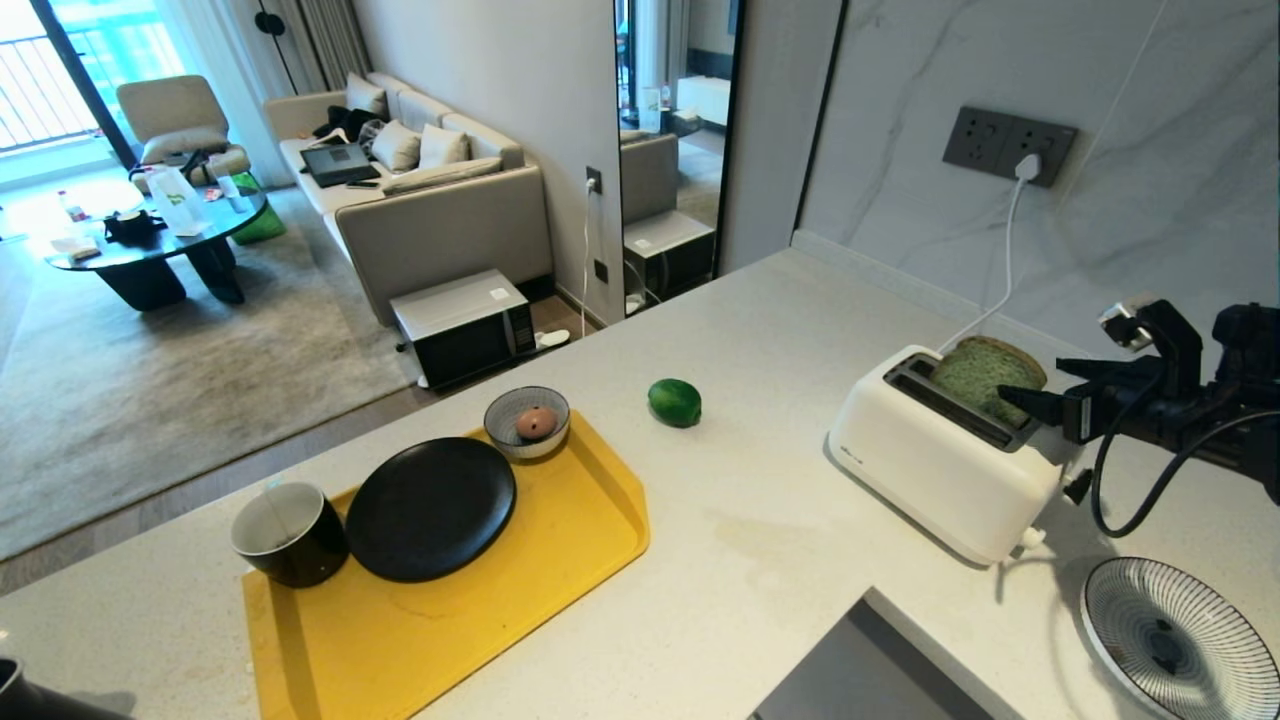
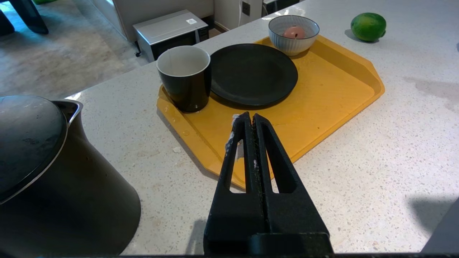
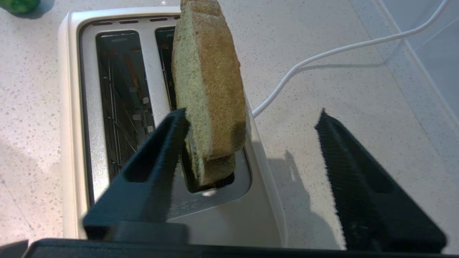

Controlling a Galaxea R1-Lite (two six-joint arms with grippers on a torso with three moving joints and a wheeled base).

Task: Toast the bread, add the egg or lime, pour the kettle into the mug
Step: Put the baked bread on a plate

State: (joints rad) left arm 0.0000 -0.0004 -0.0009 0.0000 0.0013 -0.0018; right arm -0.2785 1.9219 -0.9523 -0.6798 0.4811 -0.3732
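The pale green bread [image 1: 985, 375] [image 3: 208, 89] stands tilted in the far slot of the white toaster [image 1: 940, 470] [image 3: 75, 107], its upper half sticking out. My right gripper [image 1: 1035, 382] [image 3: 251, 114] is open around the slice's near edge; one finger touches its green face, the other stands well off. The lime [image 1: 675, 402] [image 2: 368, 26] lies on the counter. The egg [image 1: 536, 422] [image 2: 294, 32] sits in a striped bowl. The mug [image 1: 290, 535] [image 2: 184, 80] stands on the yellow tray [image 1: 500, 620]. My left gripper [image 2: 250, 116] hangs shut and empty beside the black kettle [image 2: 53, 179].
A black plate [image 1: 430, 508] lies on the tray between mug and bowl. A striped plate [image 1: 1165, 630] sits at the front right. The toaster's white cord [image 1: 1005, 250] runs up to a wall socket. A grey recess [image 1: 870, 670] opens at the counter's front edge.
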